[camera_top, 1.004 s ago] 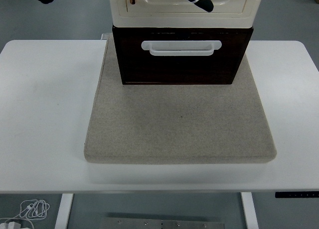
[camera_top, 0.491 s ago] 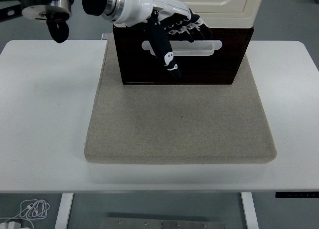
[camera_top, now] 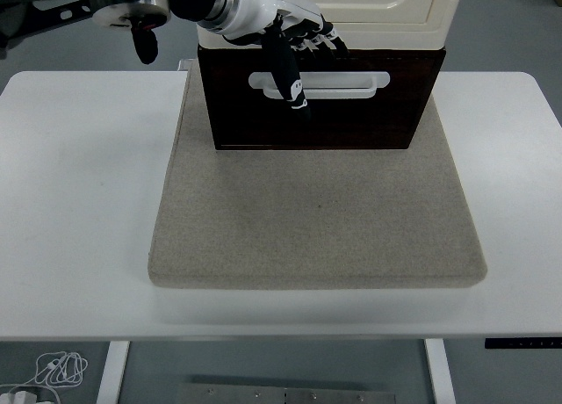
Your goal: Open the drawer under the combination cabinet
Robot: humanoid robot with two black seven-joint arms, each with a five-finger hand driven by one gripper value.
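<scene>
Robot's left hand (camera_top: 285, 44) at the drawer (camera_top: 320, 98) of a combination cabinet (camera_top: 369, 9).

The dark brown drawer, closed beneath the cream cabinet, stands at the far edge of a beige felt mat (camera_top: 316, 211) on a white table (camera_top: 79, 202). Fingers loosely spread, holding nothing, the hand hangs over the white handle (camera_top: 351, 83), thumb pointing down across its left end. Grey floor surrounds the table; coiled white cable (camera_top: 57, 367) lies below.

You have a white desk (camera_top: 79, 202) filling most of the frame. A grey-beige felt mat (camera_top: 316, 220) lies on it, centre. Lower left, below the desk's near edge, a coiled white cable (camera_top: 60, 367) sits on the floor.
</scene>
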